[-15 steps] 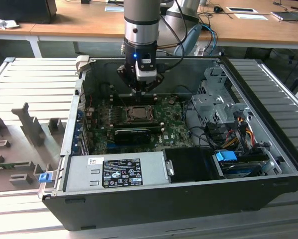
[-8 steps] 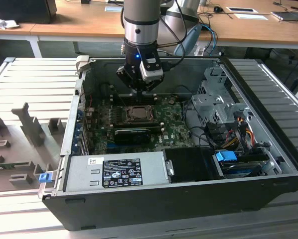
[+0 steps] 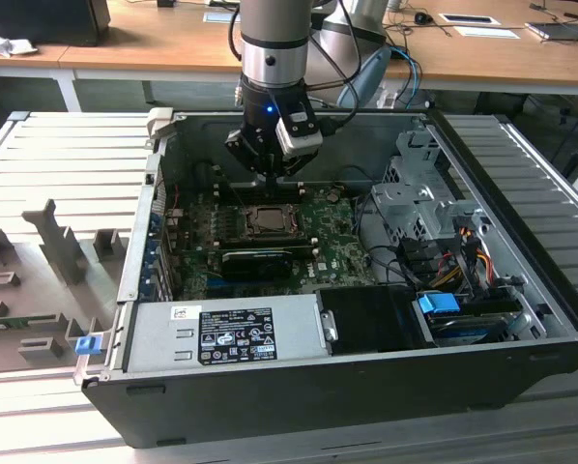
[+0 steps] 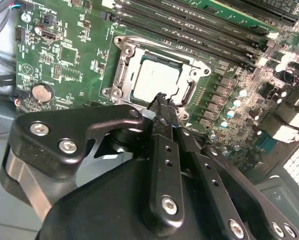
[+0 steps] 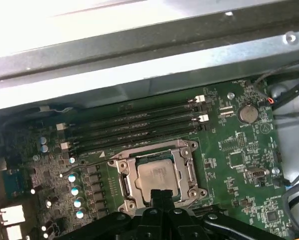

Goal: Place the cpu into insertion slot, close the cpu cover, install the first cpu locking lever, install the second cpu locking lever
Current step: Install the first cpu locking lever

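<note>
Hanging low, gripper has fingers pressed together, tips at edge of closed cpu cover, cpu seated beneath.

Arm enters ext. view from 12 o'clock, grey tube section hanging near vertical, aimed toward 6. Wrist is black w/ a small blue light lit. Gripper sits right below it, black, pointing straight down, approx. 12 o'clock of frame centre. In both wrist views gripper has fingers pressed together, no gap at tips, nothing seen betw. them. Linkage bars fan out behind the tips, bolts showing.
</note>
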Action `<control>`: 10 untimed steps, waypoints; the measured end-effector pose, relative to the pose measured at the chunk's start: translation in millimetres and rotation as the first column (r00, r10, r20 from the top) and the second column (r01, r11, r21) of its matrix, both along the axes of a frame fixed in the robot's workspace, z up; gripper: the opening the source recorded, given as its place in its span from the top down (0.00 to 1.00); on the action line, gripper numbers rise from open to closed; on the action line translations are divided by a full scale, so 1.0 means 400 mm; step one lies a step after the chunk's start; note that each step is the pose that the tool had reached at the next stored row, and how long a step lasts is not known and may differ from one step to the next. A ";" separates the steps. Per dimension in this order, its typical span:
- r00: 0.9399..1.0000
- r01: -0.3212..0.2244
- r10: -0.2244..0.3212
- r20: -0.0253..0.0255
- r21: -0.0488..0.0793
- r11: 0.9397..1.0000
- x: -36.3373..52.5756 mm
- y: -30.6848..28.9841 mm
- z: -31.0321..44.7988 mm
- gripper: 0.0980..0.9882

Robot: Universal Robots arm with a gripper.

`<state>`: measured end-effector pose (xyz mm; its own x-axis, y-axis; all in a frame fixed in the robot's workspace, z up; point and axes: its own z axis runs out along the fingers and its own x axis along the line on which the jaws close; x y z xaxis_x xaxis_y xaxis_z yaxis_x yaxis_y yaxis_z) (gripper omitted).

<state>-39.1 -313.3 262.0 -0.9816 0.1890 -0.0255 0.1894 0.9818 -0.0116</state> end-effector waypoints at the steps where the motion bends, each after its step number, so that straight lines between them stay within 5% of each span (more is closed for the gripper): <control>1: 1.000 -0.014 0.014 0.000 0.000 1.000 0.000 0.000 0.000 0.99; 8: 0.996 -0.090 0.090 0.000 0.003 0.996 0.000 0.000 0.000 0.99; 9: 0.995 -0.100 0.100 0.002 0.021 0.995 0.000 0.000 0.000 0.99; 10: 0.994 -0.108 0.108 0.005 0.053 0.993 0.000 0.000 0.000 0.99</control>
<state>-39.1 -313.3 261.9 -0.9963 0.0833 -0.0206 0.0824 0.9957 0.0414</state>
